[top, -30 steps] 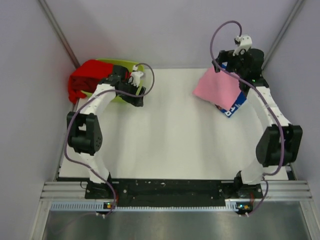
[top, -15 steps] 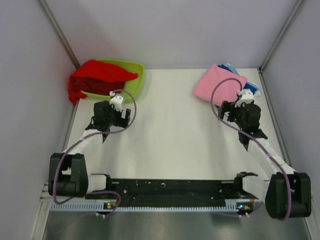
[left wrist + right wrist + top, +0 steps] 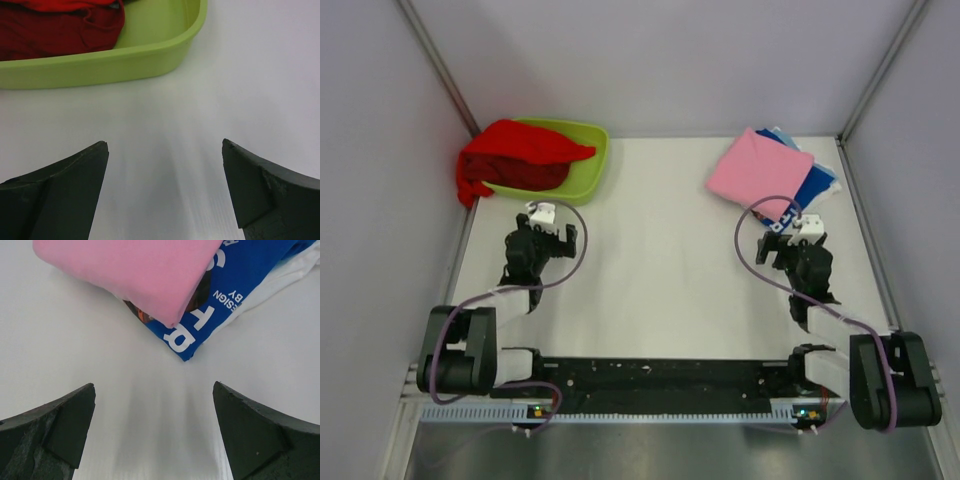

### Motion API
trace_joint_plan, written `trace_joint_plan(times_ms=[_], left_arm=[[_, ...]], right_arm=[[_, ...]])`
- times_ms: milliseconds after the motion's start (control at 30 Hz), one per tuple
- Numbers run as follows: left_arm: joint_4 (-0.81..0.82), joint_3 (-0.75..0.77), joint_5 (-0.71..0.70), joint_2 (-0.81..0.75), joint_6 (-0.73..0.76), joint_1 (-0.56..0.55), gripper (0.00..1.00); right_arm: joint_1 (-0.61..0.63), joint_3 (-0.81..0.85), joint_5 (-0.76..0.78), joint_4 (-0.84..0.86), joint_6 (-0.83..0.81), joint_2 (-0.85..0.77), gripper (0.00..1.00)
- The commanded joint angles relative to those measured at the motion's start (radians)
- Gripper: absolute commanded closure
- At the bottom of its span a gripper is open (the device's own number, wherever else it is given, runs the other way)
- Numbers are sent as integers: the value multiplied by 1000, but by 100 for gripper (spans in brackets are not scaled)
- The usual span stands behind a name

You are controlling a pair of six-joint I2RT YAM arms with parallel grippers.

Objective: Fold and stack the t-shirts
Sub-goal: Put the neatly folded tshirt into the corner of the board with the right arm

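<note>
1. Pink shirt point(image 3: 758, 173) is lying folded on top of the blue shirt point(image 3: 817, 183) at the table's far right corner. The blue one's white lettering is showing past the pink edge.
2. Red shirt point(image 3: 515, 155) is sitting bunched in the green tray point(image 3: 592, 170) at the far left, spilling over its left rim.
3. White table point(image 3: 660, 270) is carrying everything, with pale walls point(image 3: 670, 60) enclosing it.
4. Right gripper point(image 3: 153, 387) is hovering just short of the stack, jaws spread, gripping nothing.
5. Left gripper point(image 3: 165, 150) is facing the tray's near wall, jaws spread, gripping nothing.
</note>
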Motion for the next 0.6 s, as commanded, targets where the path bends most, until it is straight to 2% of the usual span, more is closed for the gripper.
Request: trace_joint_plan(times_ms=[0, 67, 100, 133, 200, 233, 333, 567], left_arm=[[210, -39, 9, 16, -33, 3, 1], [402, -109, 19, 97, -24, 4, 1], [558, -140, 19, 140, -23, 4, 1], [614, -160, 23, 150, -21, 4, 1], [439, -134, 29, 92, -21, 3, 1], [403, -113, 7, 81, -32, 4, 1], [415, -73, -111, 136, -66, 3, 1], [443, -87, -111, 138, -70, 4, 2]], right_arm=[[8, 2, -10, 177, -5, 9, 1], [8, 10, -39, 169, -10, 16, 1], [8, 14, -48, 169, -14, 22, 1], [8, 14, -48, 170, -16, 24, 1], [9, 14, -48, 169, -16, 23, 1], [8, 16, -48, 166, -14, 21, 1], [9, 19, -48, 163, -14, 26, 1], [9, 16, -48, 167, -13, 24, 1]])
